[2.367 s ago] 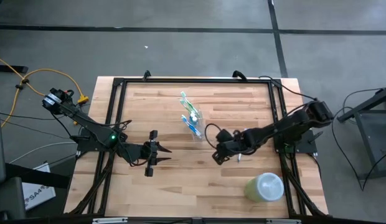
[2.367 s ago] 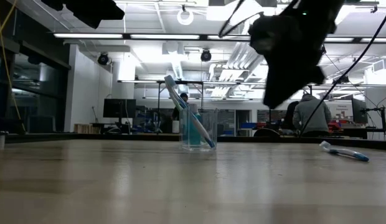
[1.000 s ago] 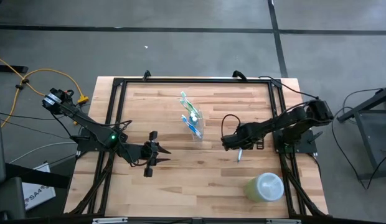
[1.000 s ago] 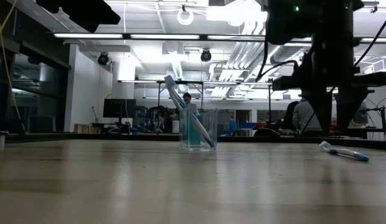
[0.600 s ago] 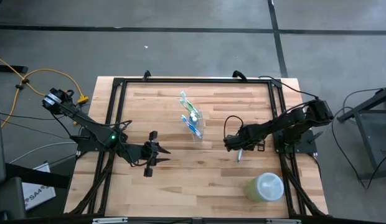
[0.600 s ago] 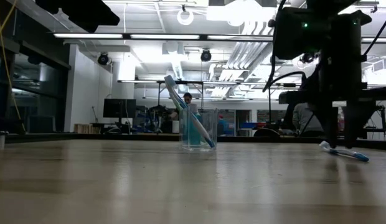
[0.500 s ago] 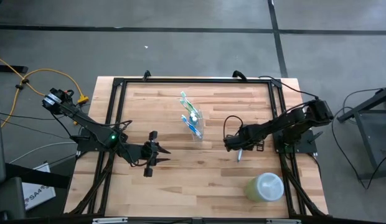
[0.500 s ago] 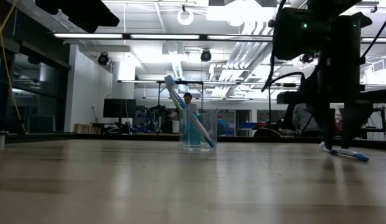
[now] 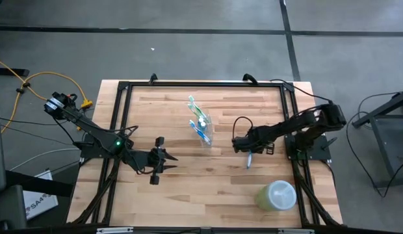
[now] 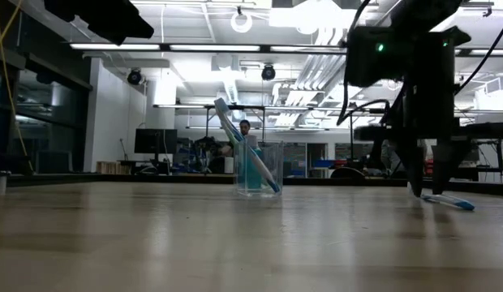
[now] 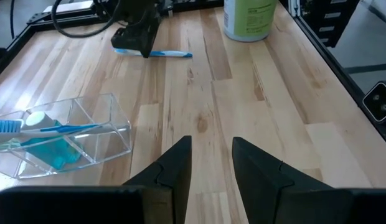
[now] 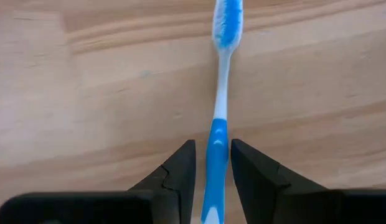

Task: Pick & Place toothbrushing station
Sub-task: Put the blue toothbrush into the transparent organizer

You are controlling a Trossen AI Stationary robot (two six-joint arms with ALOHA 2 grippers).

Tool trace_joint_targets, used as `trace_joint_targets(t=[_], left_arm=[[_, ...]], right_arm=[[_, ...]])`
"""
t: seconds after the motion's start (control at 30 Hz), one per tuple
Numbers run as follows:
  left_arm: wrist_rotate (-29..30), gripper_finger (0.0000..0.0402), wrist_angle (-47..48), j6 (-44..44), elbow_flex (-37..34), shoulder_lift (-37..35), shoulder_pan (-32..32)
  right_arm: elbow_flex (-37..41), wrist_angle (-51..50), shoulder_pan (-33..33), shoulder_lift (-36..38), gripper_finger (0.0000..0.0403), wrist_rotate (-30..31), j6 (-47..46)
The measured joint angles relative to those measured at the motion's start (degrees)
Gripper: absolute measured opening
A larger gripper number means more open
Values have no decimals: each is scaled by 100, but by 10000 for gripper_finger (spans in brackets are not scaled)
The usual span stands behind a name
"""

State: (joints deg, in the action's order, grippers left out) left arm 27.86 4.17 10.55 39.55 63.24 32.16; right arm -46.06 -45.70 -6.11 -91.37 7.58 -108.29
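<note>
A clear plastic cup stands on the wooden table near its middle, with blue and green toothbrushes leaning in it; it also shows in the low view and the left wrist view. One blue-and-white toothbrush lies flat on the table to the cup's right. My right gripper is open and down at the table, one finger on either side of the brush's handle. I cannot tell whether they touch it. My left gripper is open and empty, left of the cup.
A pale green round container stands near the table's near right corner. A black frame runs around the tabletop. Bare wood lies between the cup and my left gripper.
My right gripper has come down over the lying toothbrush until its fingertips reach the table, then shifted a little toward the far edge. The cup and my left arm have kept still.
</note>
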Motion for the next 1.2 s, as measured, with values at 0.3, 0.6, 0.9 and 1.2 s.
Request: trace_joint_targets(t=[0.3, 0.6, 0.9, 1.2], left_arm=[[0, 110, 122, -2, 9, 0, 1], [0, 110, 144, -1, 9, 0, 0], [0, 110, 146, 26, 9, 0, 1], [0, 110, 148, 31, 7, 0, 1]], right_arm=[[-26, 217, 89, -404, 94, -258, 290], [-22, 219, 29, -413, 94, -310, 51], [-12, 270, -177, -424, 86, -237, -16], [-67, 334, -472, -387, 81, 67, -6]])
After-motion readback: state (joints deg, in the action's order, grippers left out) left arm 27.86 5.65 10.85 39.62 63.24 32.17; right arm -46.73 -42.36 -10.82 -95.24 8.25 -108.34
